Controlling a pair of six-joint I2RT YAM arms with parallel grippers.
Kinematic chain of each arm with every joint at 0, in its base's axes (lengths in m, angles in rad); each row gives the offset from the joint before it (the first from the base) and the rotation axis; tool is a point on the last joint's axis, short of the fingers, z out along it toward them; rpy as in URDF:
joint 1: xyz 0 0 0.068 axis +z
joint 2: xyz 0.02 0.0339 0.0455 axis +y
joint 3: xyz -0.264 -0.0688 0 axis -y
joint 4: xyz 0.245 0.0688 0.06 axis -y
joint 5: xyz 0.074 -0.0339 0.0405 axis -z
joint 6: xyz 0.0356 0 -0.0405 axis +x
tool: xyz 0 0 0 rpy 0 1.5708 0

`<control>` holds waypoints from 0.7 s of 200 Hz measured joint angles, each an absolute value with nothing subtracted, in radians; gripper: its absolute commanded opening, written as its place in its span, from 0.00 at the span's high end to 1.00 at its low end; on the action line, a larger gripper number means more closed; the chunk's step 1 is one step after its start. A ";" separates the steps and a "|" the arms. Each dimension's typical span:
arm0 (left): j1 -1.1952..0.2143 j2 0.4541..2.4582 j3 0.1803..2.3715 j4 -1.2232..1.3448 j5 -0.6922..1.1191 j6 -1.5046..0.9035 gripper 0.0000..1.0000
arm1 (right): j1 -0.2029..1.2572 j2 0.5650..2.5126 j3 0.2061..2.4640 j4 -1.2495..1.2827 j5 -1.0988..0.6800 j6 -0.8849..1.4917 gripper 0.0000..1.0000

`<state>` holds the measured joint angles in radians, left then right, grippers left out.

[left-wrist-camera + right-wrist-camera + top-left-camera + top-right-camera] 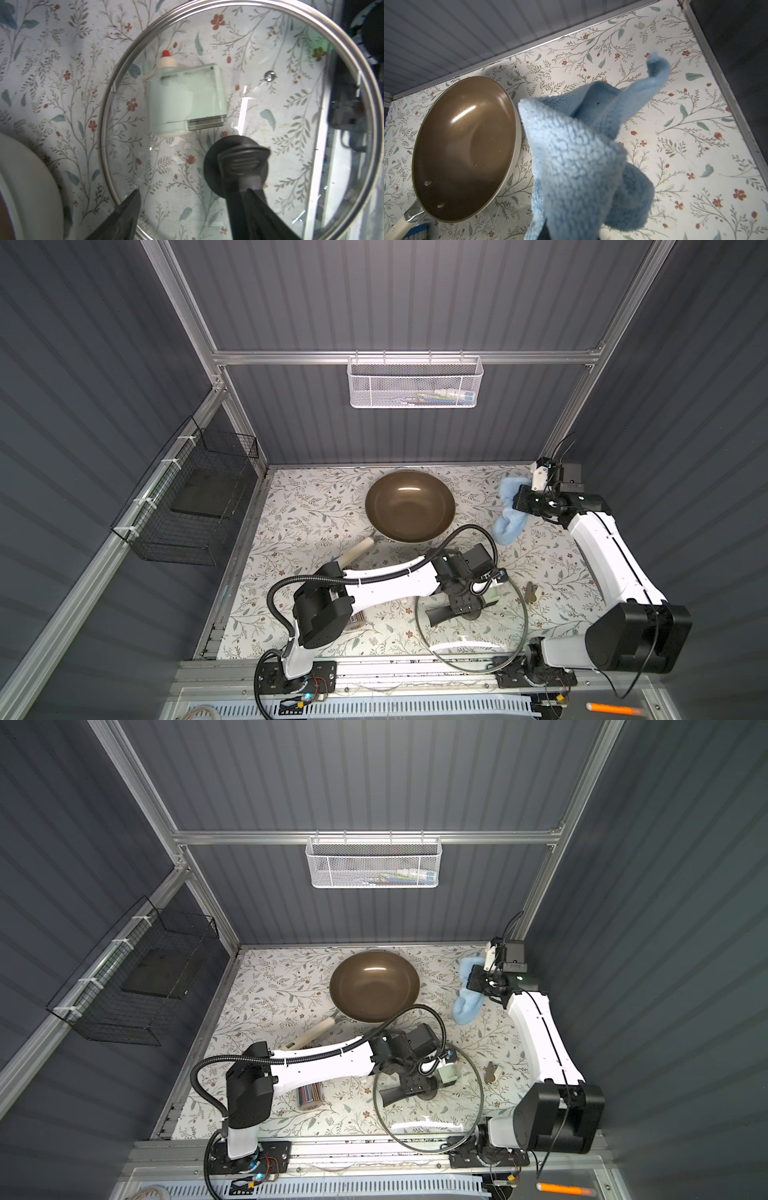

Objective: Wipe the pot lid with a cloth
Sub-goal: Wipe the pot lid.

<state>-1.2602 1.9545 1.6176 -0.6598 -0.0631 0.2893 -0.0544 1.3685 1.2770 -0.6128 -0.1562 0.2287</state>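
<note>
Pot lid [494,635] sits handle-up on the counter [311,510] on the robot's side of the pan [410,506], rim poking past the front edge, its long black handle [439,613] running sideways with the flared end toward the left arm's base. Left gripper [192,190] hangs right over that handle, fingers spread wide, clamping nothing. Right gripper [519,502] is pinched tight on the cloth [508,520], dangling just right of the pan. The white mesh basket [415,385] behind the pan holds small stuff I can't make out.

In a top view, the cloth [505,526], right of centre, hides the right gripper [518,502] tips, the left arm [386,580] covers part of the lid [498,630], lower centre, and basket [374,389] contents, upper centre, are too small to identify; the right wrist view crops the pan [465,149] handle.
</note>
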 measured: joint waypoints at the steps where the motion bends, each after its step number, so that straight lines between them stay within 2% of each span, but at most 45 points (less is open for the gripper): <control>1: -1.261 1.954 1.618 -0.660 -0.062 0.289 0.20 | -0.054 1.367 1.275 -0.613 -0.156 0.229 1.00; 23: -1.282 1.954 1.619 -0.664 -0.031 0.276 0.20 | -0.057 1.318 1.226 -0.602 -0.157 0.237 1.00; 86: -1.297 2.058 1.649 -0.672 -0.084 0.254 0.32 | -0.059 1.187 1.103 -0.590 -0.157 0.259 1.00; 117: -1.304 2.064 1.652 -0.663 -0.138 0.234 0.54 | -0.059 1.145 1.068 -0.592 -0.153 0.263 1.00; 140: -1.301 2.065 1.656 -0.664 -0.174 0.234 0.75 | -0.059 1.136 1.066 -0.591 -0.149 0.263 0.99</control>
